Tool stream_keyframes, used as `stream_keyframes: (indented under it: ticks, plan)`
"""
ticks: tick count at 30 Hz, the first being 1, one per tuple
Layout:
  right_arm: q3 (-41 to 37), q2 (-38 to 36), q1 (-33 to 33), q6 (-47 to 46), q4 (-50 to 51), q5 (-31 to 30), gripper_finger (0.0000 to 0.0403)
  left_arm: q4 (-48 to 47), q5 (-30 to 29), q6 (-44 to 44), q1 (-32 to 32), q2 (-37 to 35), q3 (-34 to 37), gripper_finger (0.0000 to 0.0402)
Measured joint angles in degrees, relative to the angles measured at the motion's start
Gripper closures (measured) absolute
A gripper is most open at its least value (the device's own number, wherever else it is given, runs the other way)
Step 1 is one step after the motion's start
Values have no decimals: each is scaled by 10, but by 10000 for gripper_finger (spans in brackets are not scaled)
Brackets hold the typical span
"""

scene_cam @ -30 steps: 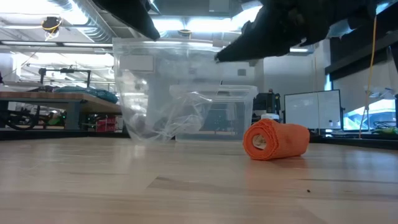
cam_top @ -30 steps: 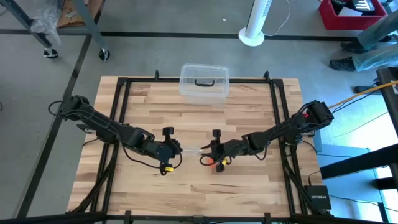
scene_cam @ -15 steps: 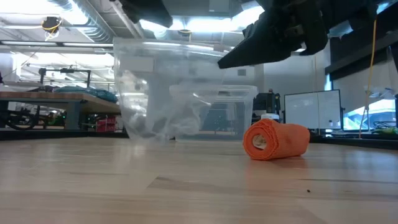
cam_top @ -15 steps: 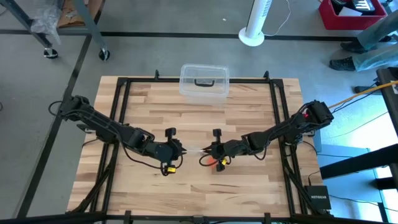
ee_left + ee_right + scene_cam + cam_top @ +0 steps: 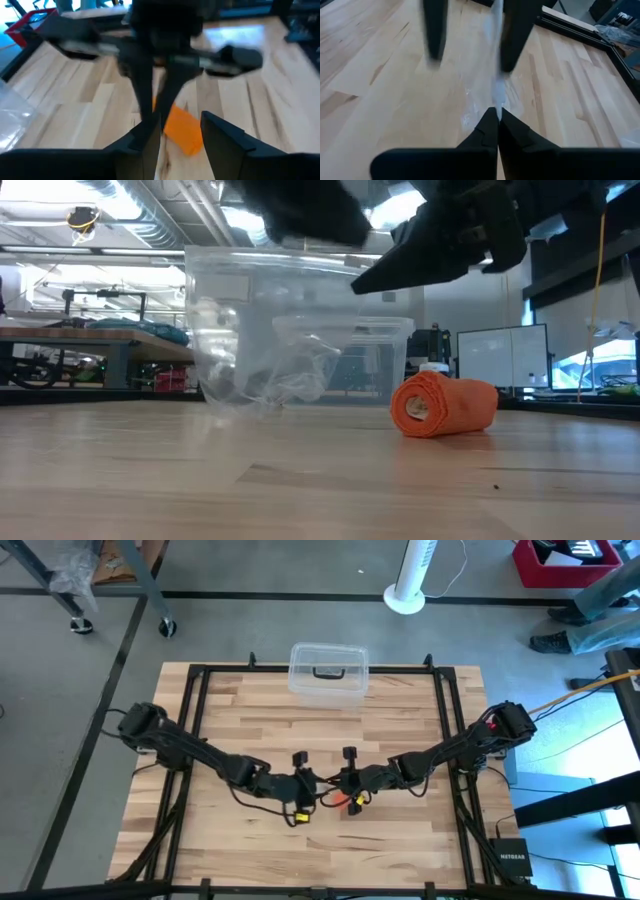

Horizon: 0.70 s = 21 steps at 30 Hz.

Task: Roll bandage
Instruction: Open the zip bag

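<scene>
The bandage [image 5: 443,406] is a bright orange roll lying on its side on the wood, just nearer the front edge than my right gripper [image 5: 333,783]; it also shows in the left wrist view [image 5: 183,131]. My right gripper [image 5: 497,111] hangs above the table, shut on a thin transparent plastic piece [image 5: 497,87]. My left gripper [image 5: 312,783] faces it closely and is open; its fingers [image 5: 435,30] stand on either side of the plastic piece. My right gripper pinches the near end of the transparent plastic piece [image 5: 497,102] between its two fingertips. The piece runs on from the tips toward my left gripper, above the table. Whether my left gripper's fingers touch the piece I cannot tell.
A clear plastic box with a dark handle [image 5: 328,670] stands at the table's far edge, in the middle. Black frame rails [image 5: 445,730] run along the table's sides. Bare wood lies toward the near edge [image 5: 300,850].
My left gripper has moved toward the table's right edge, close up to my right gripper. My right gripper has kept its place, and the bandage roll has not moved.
</scene>
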<state>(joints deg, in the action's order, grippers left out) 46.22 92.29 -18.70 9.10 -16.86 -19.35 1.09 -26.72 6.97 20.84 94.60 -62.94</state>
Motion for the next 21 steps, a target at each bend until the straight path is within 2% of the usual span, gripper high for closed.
stream_keyframes:
  ticks: [4, 9, 17, 21]
  plan:
    - [0, 0, 0, 0, 8, -1, 398, -1, -13, -13, 0, 30, 1, 272]
    - [0, 0, 0, 0, 9, -1, 400, -3, -27, -15, -1, 36, 0, 279]
    - [0, 0, 0, 0, 6, 1, 400, -2, -35, -52, 2, -6, -10, 286]
    - [0, 0, 0, 0, 6, 4, 401, -18, -35, -64, -7, -4, -10, 286]
